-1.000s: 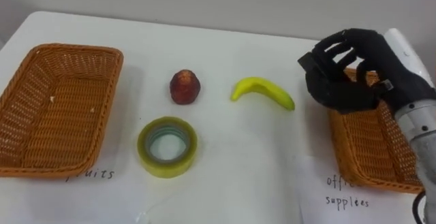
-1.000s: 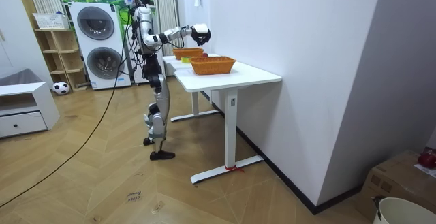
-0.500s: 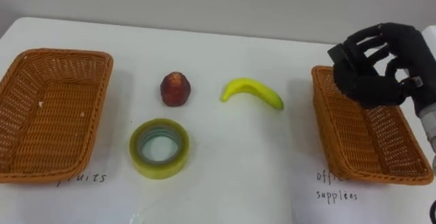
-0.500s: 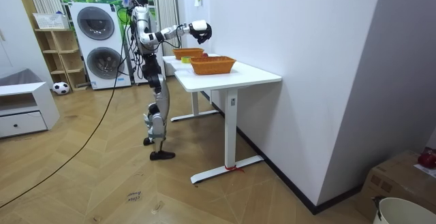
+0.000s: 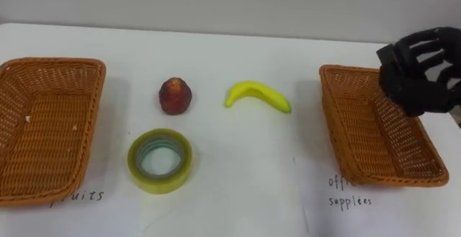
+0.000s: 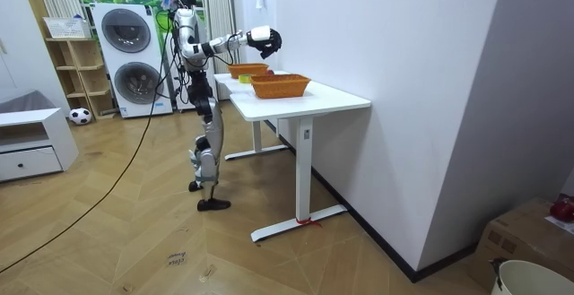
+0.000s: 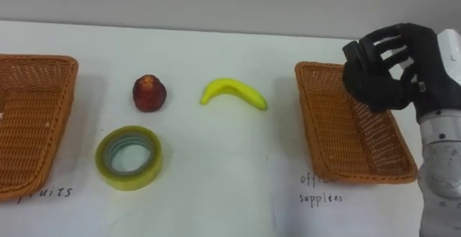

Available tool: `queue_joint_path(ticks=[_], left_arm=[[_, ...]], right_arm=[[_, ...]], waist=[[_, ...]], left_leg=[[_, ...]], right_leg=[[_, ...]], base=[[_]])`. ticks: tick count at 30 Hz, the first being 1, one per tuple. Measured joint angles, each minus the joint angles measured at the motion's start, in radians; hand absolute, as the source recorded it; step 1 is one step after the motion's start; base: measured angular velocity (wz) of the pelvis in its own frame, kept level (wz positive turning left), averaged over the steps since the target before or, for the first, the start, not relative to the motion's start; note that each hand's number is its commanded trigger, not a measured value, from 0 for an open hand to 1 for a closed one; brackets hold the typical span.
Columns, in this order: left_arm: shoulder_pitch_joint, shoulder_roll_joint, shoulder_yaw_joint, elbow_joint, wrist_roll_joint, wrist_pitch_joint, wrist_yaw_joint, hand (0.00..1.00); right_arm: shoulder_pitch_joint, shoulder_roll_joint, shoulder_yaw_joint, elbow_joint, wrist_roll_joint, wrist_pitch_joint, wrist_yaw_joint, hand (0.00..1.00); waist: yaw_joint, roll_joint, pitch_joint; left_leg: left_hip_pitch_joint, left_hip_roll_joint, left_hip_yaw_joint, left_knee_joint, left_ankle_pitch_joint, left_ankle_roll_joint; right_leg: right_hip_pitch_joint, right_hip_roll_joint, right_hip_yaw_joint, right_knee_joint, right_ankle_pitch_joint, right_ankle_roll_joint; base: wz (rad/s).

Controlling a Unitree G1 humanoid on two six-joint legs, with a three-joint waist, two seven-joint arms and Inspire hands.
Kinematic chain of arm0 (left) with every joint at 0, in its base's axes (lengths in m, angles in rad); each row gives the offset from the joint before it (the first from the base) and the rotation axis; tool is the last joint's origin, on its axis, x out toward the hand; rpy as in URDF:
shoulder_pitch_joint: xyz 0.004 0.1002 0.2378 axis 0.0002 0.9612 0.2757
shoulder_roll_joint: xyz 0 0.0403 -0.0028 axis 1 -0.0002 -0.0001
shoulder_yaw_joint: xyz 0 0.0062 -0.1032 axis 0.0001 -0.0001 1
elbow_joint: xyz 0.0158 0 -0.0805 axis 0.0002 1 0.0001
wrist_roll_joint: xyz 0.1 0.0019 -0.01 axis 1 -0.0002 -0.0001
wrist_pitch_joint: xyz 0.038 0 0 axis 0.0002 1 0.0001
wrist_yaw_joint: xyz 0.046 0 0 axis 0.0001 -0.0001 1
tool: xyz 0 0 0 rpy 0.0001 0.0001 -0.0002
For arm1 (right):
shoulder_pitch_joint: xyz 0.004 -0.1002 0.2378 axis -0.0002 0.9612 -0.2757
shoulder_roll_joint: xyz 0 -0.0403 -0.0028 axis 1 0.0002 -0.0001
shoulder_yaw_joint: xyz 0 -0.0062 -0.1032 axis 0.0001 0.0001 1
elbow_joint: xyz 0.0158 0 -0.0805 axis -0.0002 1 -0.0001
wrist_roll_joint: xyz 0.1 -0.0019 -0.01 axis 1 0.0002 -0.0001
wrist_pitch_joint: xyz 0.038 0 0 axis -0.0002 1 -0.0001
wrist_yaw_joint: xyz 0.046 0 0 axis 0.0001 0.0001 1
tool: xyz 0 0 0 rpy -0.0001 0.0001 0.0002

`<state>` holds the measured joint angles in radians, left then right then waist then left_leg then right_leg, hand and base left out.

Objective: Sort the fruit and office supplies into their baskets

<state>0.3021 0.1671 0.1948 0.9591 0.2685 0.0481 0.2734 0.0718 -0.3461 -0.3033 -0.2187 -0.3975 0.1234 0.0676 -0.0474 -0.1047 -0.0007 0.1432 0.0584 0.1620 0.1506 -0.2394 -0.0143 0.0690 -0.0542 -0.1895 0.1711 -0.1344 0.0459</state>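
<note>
Hovering above right basket (image 7: 338,132): right hand (image 7: 389,71), fingers closed on a black object; banana (image 7: 234,91), tape roll (image 7: 130,181) on table (image 7: 216,194).

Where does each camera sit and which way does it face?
Left eye view: on the head, facing down at the white table and the brown wicker basket on the right; black right hand shows.
Right eye view: beside it, same scene; right hand and forearm.
Room view: stands across the room, faces the whole robot at the table.
All share table, basket, right hand.
</note>
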Motion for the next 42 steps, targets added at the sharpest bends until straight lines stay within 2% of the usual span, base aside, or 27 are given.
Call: queue_joint_path(ticks=[5, 12, 20, 27, 28, 30, 31, 32, 42], left_arm=[[0.0, 0.0, -0.001, -0.003, 0.0, 0.013, 0.0, 0.0], [-0.004, 0.0, -0.001, -0.006, 0.007, 0.016, 0.001, 0.0], [-0.009, 0.0, -0.001, -0.05, 0.008, 0.017, 0.001, 0.0], [-0.007, 0.0, -0.001, -0.06, 0.008, 0.017, 0.001, 0.0], [-0.007, 0.0, -0.001, -0.06, 0.008, 0.017, 0.001, 0.0], [-0.007, 0.0, -0.001, -0.06, 0.008, 0.017, 0.001, 0.0], [-0.006, 0.0, -0.001, -0.06, 0.008, 0.017, 0.001, 0.0], [-0.005, 0.001, -0.001, -0.06, 0.008, 0.017, 0.001, 0.0], [-0.001, 0.004, -0.001, -0.06, 0.008, 0.017, 0.001, 0.0]], right_arm=[[0.011, 0.0, 0.004, 0.048, -0.001, 0.001, 0.001, 1.0], [0.034, 0.0, 0.005, 0.1, -0.003, 0.009, 0.014, 1.0], [0.039, 0.0, 0.009, 0.113, -0.001, 0.008, 0.022, 1.0], [0.039, 0.001, 0.008, 0.134, -0.001, 0.008, 0.023, 1.0], [0.039, 0.001, 0.009, 0.135, -0.002, 0.008, 0.023, 0.7], [0.039, 0.001, 0.009, 0.135, -0.002, 0.009, 0.023, 0.45], [0.039, 0.002, 0.009, 0.135, -0.002, 0.009, 0.023, 0.28], [0.039, 0.002, 0.009, 0.135, -0.002, 0.009, 0.023, 0.0], [0.038, 0.009, 0.049, 0.155, -0.004, 0.009, 0.023, 0.0]], waist=[[0.006, 0.001, 0.0008], [0.017, 0.004, 0.0027], [0.03, 0.006, 0.0013], [0.028, 0.005, 0.0019], [0.029, 0.005, 0.002], [0.029, 0.005, 0.0023], [0.031, 0.004, 0.0025], [0.031, 0.003, 0.0031], [0.033, -0.011, 0.0053]], left_leg=[[0.001, 0.0, 0.002, 0.0, 0.0, 0.0], [-0.003, 0.0, 0.002, -0.001, 0.0, 0.0], [-0.01, 0.0, 0.013, 0.001, 0.0, 0.0], [-0.009, -0.001, 0.016, 0.002, 0.0, 0.0], [-0.008, -0.001, 0.017, 0.002, 0.0, 0.0], [-0.007, -0.001, 0.019, 0.002, 0.0, 0.0], [-0.007, -0.001, 0.019, 0.002, 0.0, 0.0], [-0.007, -0.001, 0.019, 0.001, 0.0, 0.0], [-0.009, 0.0, 0.017, -0.002, 0.0, 0.0]], right_leg=[[0.0, 0.0, 0.0, 0.001, 0.0, 0.0], [-0.006, 0.0, -0.001, 0.001, 0.0, 0.0], [-0.017, 0.0, 0.011, 0.001, 0.0, 0.0], [-0.017, 0.0, 0.015, 0.001, 0.0, 0.0], [-0.016, 0.0, 0.016, 0.001, 0.0, 0.0], [-0.017, 0.0, 0.018, 0.001, 0.0, 0.0], [-0.016, 0.001, 0.019, 0.001, 0.0, 0.0], [-0.016, 0.001, 0.019, 0.001, 0.0, 0.0], [-0.017, 0.002, 0.019, 0.001, 0.0, 0.0]], base=[[0.0], [0.0], [-0.03], [-0.01], [0.0], [0.0], [0.0], [0.0], [0.0]])
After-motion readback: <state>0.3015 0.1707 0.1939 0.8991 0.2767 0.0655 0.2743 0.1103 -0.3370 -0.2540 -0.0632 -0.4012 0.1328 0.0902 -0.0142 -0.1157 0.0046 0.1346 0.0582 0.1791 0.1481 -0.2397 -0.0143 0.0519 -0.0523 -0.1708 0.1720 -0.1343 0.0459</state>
